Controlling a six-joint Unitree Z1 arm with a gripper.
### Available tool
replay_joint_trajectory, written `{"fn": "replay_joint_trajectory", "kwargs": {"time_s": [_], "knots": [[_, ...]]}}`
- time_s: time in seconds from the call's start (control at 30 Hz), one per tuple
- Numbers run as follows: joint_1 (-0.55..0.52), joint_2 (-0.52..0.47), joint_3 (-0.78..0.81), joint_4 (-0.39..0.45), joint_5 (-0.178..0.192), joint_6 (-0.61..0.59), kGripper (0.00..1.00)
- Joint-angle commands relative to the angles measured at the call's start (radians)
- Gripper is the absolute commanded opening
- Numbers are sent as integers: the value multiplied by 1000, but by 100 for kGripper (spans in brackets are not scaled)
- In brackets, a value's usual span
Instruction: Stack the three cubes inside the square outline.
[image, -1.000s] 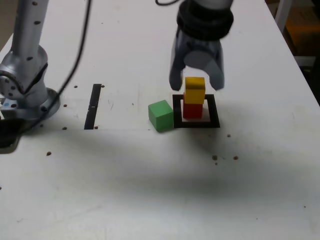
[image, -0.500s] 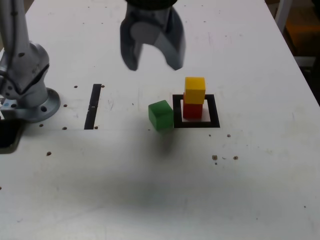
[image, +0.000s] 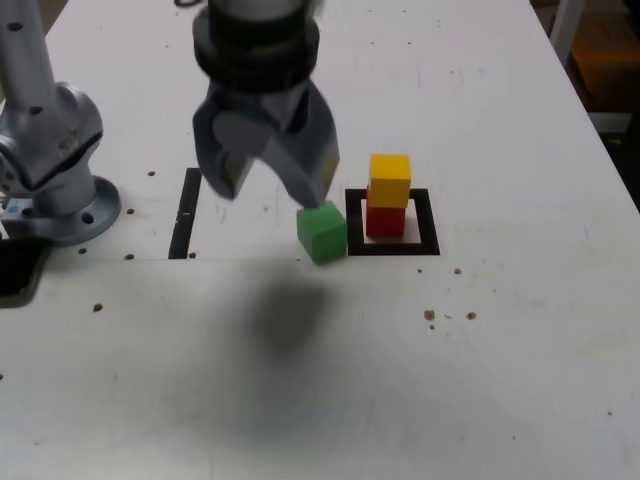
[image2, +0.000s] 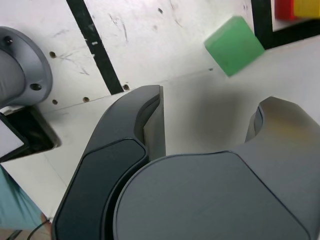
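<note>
The green cube (image: 322, 231) lay on the white surface (image: 480, 380) just below the tool's (image: 266, 180) tip on the exterior view's right, outside the square outline (image: 392, 245) and touching its edge. Beyond it from the tool, the yellow cube (image: 390, 180) sat on the red cube (image: 385, 220) inside the outline. The tool hung above the surface with jaws apart, holding nothing. A black tape strip (image: 186, 212) lay on the tool's far side, towards the arm's base (image: 55, 160).

Empty, parted claw (image: 268, 188) above green cube (image: 322, 231)

High front exterior view; close downward wrist view; shared green cube (image: 322, 232) (image2: 233, 45).
</note>
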Motion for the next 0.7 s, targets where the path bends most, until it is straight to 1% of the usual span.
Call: {"fn": "replay_joint_trajectory", "kwargs": {"time_s": [0.0, 0.13, 0.37, 0.47, 0.67], "knots": [[-17, 3, 20, -23, -1, 20, 69], [-30, 10, 83, -91, -5, 67, 69], [-30, 30, 122, -159, -9, 110, 69], [-30, 54, 141, -203, -12, 148, 69], [-14, 64, 191, -243, -11, 191, 69]]}}
